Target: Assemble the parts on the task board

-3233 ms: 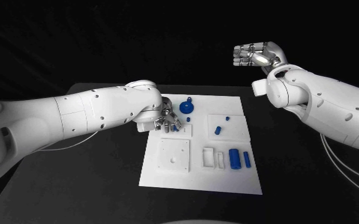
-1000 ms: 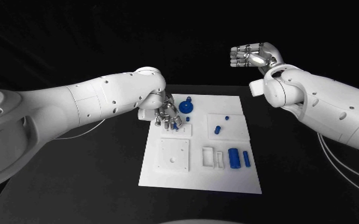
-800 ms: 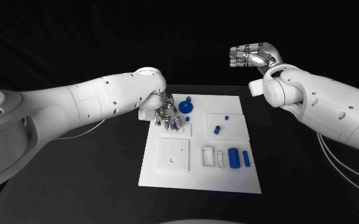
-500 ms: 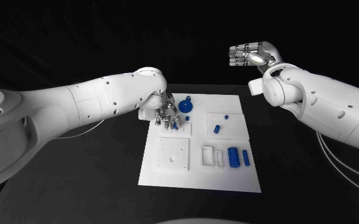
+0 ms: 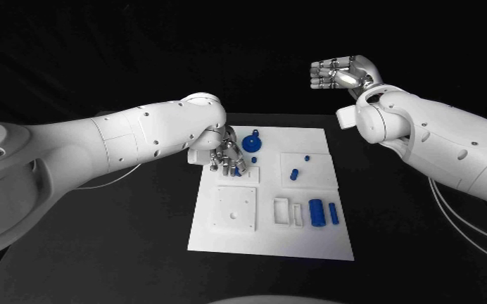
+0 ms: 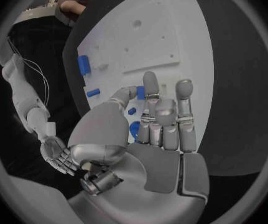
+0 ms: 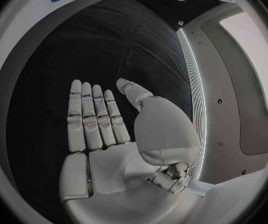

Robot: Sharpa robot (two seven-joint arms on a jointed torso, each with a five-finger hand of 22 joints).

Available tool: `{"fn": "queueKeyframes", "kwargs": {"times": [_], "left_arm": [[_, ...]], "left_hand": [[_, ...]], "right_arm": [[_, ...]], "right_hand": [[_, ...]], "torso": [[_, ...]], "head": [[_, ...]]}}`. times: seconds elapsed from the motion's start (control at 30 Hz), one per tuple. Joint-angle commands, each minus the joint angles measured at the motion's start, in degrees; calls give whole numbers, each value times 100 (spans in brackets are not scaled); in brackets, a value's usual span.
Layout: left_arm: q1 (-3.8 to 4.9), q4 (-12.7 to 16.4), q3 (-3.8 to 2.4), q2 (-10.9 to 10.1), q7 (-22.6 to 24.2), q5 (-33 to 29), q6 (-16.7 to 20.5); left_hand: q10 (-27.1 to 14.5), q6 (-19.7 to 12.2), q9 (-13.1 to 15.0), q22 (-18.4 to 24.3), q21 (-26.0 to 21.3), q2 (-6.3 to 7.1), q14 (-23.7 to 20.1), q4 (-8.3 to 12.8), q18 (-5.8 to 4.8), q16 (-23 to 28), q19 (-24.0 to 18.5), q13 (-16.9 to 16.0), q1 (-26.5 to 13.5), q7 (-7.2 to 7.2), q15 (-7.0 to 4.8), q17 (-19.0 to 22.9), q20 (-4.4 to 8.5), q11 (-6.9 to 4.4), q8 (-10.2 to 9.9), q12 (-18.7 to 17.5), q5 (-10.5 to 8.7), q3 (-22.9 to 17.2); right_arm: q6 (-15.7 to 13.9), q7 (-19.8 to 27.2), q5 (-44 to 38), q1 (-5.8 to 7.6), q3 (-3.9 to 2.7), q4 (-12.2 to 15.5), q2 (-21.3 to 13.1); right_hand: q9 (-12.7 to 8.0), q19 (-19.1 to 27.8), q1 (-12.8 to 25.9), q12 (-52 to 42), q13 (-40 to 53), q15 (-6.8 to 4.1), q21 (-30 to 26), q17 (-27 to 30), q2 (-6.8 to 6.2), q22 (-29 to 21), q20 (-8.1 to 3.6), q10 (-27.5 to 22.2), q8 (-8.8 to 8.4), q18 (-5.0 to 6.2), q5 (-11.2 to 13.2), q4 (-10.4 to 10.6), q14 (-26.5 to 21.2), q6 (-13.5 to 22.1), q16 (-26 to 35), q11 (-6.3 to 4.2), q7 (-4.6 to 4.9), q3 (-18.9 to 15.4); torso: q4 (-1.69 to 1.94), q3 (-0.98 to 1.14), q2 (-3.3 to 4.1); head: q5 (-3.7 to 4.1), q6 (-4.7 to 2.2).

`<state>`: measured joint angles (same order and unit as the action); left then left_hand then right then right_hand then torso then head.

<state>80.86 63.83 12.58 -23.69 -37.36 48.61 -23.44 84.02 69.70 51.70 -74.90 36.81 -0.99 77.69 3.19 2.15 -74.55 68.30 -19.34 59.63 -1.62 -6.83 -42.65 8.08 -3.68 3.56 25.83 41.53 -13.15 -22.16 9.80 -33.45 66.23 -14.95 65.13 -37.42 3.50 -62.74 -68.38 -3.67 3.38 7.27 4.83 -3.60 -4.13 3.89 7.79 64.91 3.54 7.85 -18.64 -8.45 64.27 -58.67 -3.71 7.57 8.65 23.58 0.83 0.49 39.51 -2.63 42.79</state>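
The left hand (image 5: 225, 156) hangs over the far left part of the white board (image 5: 233, 244), fingers (image 6: 151, 92) bent and closed toward the thumb, tips pointing down at a small raised white square there. A small blue bit shows by the fingertips in the head view, but whether it is pinched or just lying under them can't be told; the left wrist view shows blue pieces (image 6: 135, 110) past the fingers and nothing plainly held.

Outward from that hand, rel. to the board: a blue knob-like part (image 5: 254, 141) stands just beside the fingers at the far edge. A small blue peg (image 5: 294, 175) lies on a white block right of centre. Two blue cylinders (image 5: 317, 213) lie side by side near the right edge, next to empty white slots (image 5: 280, 212). A square white plate w/ a hole (image 5: 234, 210) sits nearer the robot on the left, nothing in it.

The right hand (image 5: 339, 73) is raised well apart from the board, above and beyond its right side; in the right wrist view its fingers (image 7: 91, 115) lie straight and close together, thumb apart, holding nothing.

Judgement: early stage. Most parts look loose, slots and hole unfilled; approx. all of the fitting is left to do, perhaps bar the knob.
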Motion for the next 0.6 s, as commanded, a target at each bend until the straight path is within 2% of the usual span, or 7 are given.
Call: {"fn": "queueKeyframes", "kwargs": {"times": [0.03,0.6], "left_arm": [[-8,11,0,16,28,-8,11],[-17,12,3,10,21,4,80]], "left_hand": [[248,250,3,-115,24,-45,-25,1048,-77,-34,-34,-5,39,204,-16,2,13,-27,17,27,13,-1029],[248,246,0,-114,24,-51,-27,1045,-80,-36,-40,-14,41,204,-13,11,11,-26,18,27,-8,-1024]], "right_arm": [[88,33,-47,0,-3,-1,7],[104,36,-47,-4,-3,-14,19]], "right_hand": [[9,27,-13,28,-8,12,-32,9,47,-8,-4,-36,3,59,26,10,-36,0,18,-10,23,-27],[9,30,-14,27,-8,14,-31,9,52,-8,-3,-39,3,59,27,9,-38,-4,18,-10,22,-27]], "torso": [[0,1,0],[-2,3,0]], "head": [[3,6],[-6,17]]}}
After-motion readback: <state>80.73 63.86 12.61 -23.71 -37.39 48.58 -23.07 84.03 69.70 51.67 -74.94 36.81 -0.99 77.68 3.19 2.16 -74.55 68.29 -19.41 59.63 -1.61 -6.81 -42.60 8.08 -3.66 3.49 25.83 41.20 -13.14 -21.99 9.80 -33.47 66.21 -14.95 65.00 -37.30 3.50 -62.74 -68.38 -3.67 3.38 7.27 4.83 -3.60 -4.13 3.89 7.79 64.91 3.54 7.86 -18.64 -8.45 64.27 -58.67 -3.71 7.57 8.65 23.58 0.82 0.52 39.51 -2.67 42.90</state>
